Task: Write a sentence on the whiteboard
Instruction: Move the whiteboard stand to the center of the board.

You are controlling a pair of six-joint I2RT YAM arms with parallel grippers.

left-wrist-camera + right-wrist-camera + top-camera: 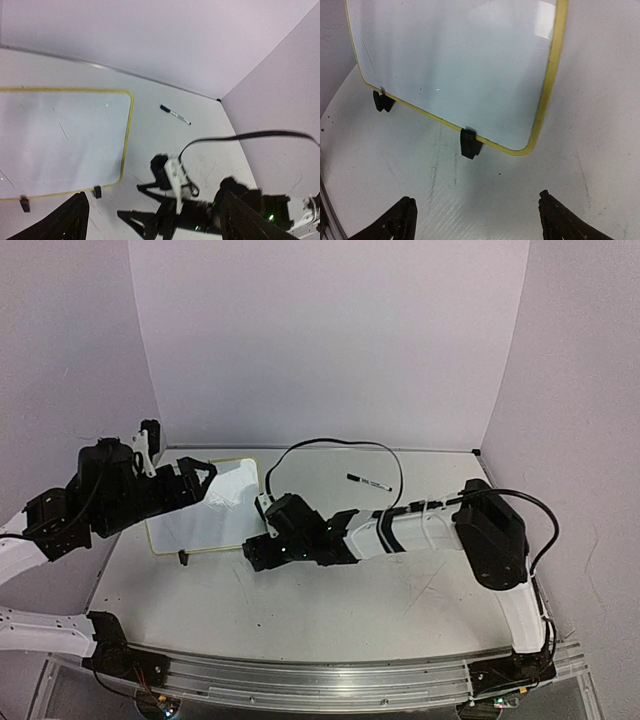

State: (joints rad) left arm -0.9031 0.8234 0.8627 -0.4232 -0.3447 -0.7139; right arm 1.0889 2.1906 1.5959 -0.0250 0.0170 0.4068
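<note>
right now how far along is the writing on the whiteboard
Barely started. The whiteboard lies flat with no sentence on it. Both the left gripper and right gripper are open and empty. The marker lies untouched on the table; picking it up and writing remain.

Black marker (370, 481) lying on scuffed white table (330, 615), pale walls (330, 340) behind, metal rail (350, 682) in front

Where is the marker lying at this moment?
Top view: the marker lies on the table, far centre, right of the whiteboard.
</note>
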